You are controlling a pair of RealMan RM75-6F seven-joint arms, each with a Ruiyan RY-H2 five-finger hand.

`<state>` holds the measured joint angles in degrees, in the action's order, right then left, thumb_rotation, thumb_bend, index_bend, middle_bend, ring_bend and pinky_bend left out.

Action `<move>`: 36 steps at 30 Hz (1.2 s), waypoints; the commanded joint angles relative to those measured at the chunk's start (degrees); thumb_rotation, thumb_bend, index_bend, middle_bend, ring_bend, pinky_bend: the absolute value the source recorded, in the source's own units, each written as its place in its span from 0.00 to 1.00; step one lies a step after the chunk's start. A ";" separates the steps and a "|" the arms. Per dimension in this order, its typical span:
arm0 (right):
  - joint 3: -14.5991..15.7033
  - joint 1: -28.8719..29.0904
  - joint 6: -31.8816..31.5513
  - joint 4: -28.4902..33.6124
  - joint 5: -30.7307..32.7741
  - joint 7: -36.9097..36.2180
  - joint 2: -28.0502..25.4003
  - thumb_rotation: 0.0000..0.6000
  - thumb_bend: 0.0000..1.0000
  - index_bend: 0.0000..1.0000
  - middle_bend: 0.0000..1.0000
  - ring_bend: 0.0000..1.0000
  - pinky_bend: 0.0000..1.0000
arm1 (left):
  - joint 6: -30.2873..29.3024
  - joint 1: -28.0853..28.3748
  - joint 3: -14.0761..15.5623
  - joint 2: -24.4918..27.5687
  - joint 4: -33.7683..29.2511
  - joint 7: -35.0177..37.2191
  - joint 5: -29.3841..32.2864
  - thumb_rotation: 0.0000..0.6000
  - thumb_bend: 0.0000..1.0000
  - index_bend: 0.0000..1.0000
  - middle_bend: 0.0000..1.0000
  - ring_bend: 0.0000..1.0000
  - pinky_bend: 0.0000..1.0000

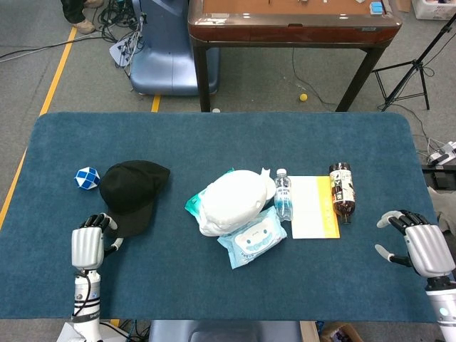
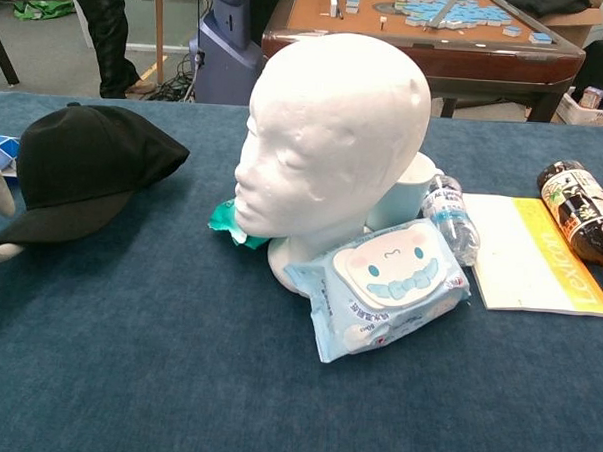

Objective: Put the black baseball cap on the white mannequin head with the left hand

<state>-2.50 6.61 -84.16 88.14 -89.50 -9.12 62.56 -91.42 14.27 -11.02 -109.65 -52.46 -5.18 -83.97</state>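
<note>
Black baseball cap (image 1: 132, 187) tilted, brim raised off worktop (image 1: 214, 285), well left of white mannequin head (image 2: 330, 137). Left hand (image 1: 87, 246) at cap brim, fingers (image 1: 100, 222) seemingly pinching it; contact unclear. Right hand (image 1: 420, 246) far right of head, fingers spread, empty.

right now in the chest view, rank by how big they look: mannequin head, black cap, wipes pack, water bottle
1. white mannequin head
2. black baseball cap
3. wipes pack; it lies nearer the camera, so its order against the cap is unsure
4. water bottle, partly hidden
</note>
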 commanded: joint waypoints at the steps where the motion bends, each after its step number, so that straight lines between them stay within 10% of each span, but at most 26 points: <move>1: -0.01 0.01 0.02 -0.01 0.03 -0.04 0.00 1.00 0.17 0.45 0.38 0.28 0.30 | 0.19 0.61 -1.10 0.25 -1.34 -0.24 0.84 1.00 0.16 0.58 0.47 0.40 0.57; 21: -0.03 -0.23 -0.46 -0.03 -0.12 -0.44 -0.14 1.00 0.17 0.45 0.38 0.28 0.30 | 1.71 2.24 -2.05 2.27 -7.06 0.75 2.24 1.00 0.36 0.57 0.47 0.39 0.57; 36: -0.04 -0.61 -1.36 -0.15 -0.51 -1.25 -0.37 1.00 0.17 0.45 0.38 0.28 0.30 | -1.49 3.75 -2.28 2.05 -4.79 3.48 -0.25 1.00 0.47 0.76 0.58 0.45 0.57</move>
<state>-2.54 6.00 -85.53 88.00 -90.01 -10.37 62.20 -92.76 17.87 -13.24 -107.49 -57.45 -1.78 -84.05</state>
